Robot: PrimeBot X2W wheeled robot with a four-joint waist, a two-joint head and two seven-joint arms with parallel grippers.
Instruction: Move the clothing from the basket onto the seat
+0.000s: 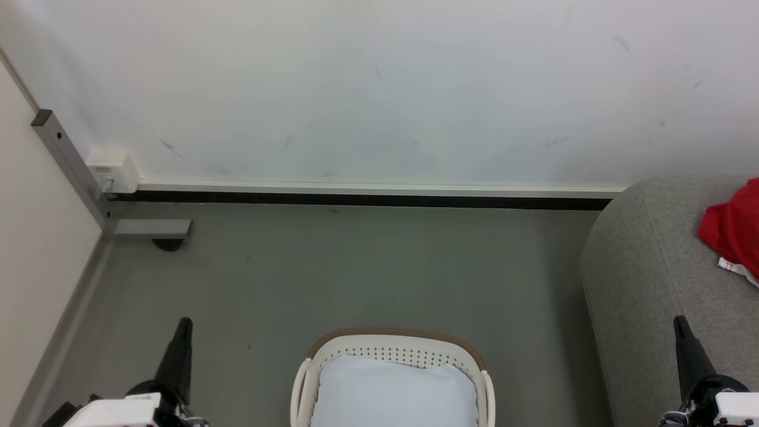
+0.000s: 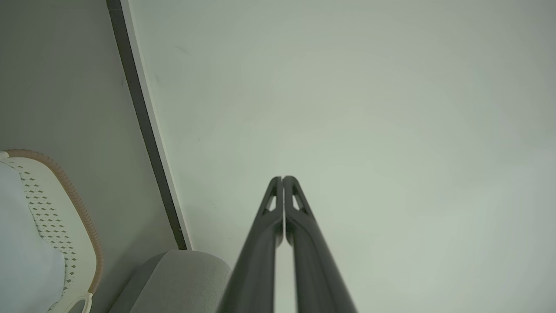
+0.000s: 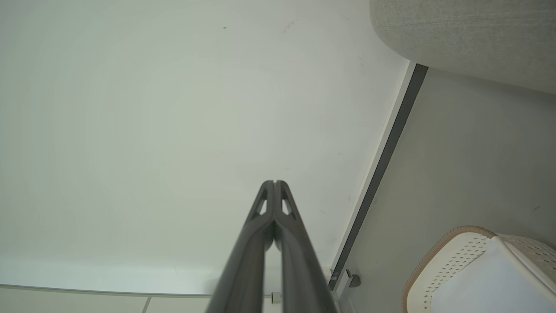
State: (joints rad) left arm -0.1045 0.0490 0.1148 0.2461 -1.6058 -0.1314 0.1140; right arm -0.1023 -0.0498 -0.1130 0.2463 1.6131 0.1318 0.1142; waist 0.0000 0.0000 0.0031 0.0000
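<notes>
The bright red soft cloth top with a bit of white at its edge (image 1: 734,228) lies on the big light grey fabric sofa (image 1: 646,279), at the far right of the head view. The small oval cream-white plastic basket with little holes and a brown rim (image 1: 392,339) sits on the grey floor (image 1: 356,273), near the sofa but not touching it. A pale blue-white cloth (image 1: 394,394) lies inside the basket. The left gripper (image 1: 184,325) hangs over the floor to the left of the basket. Its two long dark fingers are pressed together and hold nothing. The right gripper (image 1: 680,323) is low over the front of the sofa, well apart from the red top. Its fingers are pressed together too and hold nothing. Behind it all stands a plain white wall (image 1: 379,89) with a dark strip (image 1: 356,198) along the bottom. In the left corner, a grey metal bar (image 1: 71,166) goes up beside a small white box (image 1: 111,166).
</notes>
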